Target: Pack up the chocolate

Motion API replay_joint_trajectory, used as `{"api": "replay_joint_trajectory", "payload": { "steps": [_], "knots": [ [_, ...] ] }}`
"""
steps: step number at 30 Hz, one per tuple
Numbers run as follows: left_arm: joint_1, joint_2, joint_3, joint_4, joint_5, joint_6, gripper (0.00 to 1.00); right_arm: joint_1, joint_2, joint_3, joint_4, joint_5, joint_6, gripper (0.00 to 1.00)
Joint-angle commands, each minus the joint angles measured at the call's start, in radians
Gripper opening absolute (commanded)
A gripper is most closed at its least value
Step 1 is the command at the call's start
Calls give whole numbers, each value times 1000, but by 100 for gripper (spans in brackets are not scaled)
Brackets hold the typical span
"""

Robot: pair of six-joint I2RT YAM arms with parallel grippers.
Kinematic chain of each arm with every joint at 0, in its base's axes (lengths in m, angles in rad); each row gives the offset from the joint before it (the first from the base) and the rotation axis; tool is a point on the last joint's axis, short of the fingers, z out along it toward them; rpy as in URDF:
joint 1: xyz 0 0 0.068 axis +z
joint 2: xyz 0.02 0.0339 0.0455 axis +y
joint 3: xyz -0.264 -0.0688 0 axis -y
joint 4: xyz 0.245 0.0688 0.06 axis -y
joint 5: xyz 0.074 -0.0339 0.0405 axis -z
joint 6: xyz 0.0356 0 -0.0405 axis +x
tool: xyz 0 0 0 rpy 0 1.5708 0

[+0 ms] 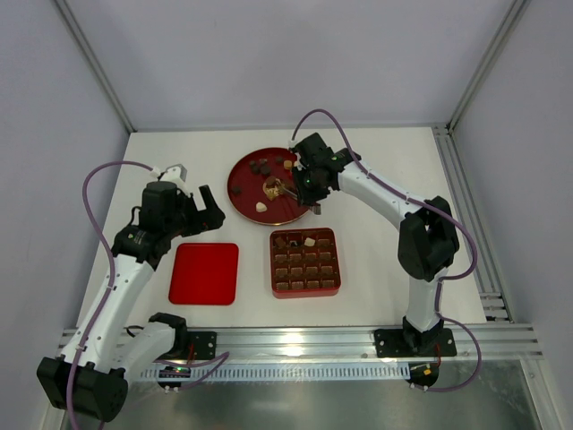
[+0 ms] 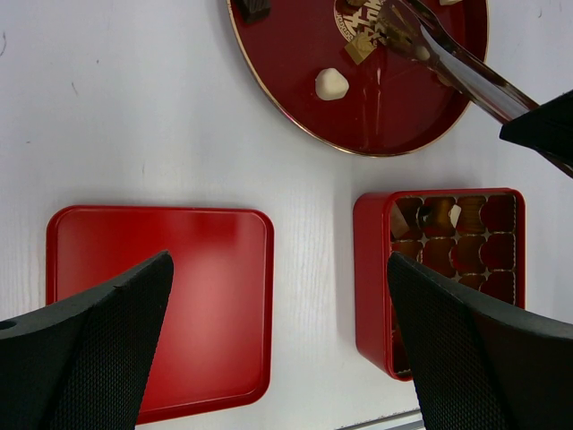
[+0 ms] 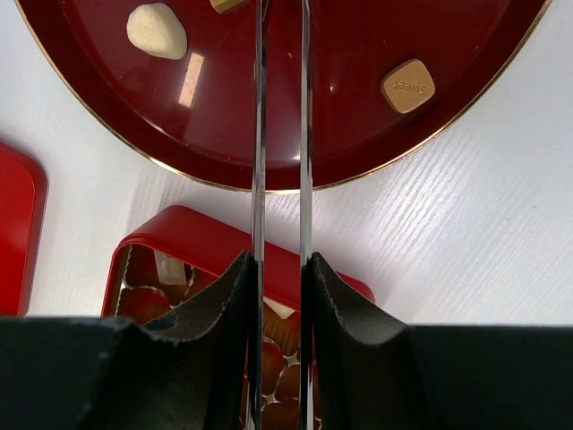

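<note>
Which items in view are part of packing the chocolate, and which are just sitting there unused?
In use: chocolate pieces on the round plate; red box, a few pieces already inside; metal tongs held by the right gripper.
Idle: flat red lid beside the box; left gripper near it, jaws open and empty.

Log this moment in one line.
right gripper: shut on tongs, over plate | left gripper: open, empty | lid: off, beside box

Brown and cream chocolate pieces lie on red plate, a few in box.
</note>
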Motion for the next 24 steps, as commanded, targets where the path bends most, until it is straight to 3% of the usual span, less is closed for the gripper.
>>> {"api": "replay_joint_trajectory", "payload": {
  "steps": [1,15,24],
  "knots": [
    [3,-4,-2,15,14,1,100,-4,-66,42,-2,17,-11,28],
    [1,-7,-2,14,14,1,100,-5,-177,6,-21,26,-6,27],
    [3,-6,0,14,19,1,100,7,-350,-106,-61,63,23,27]
  ]
}}
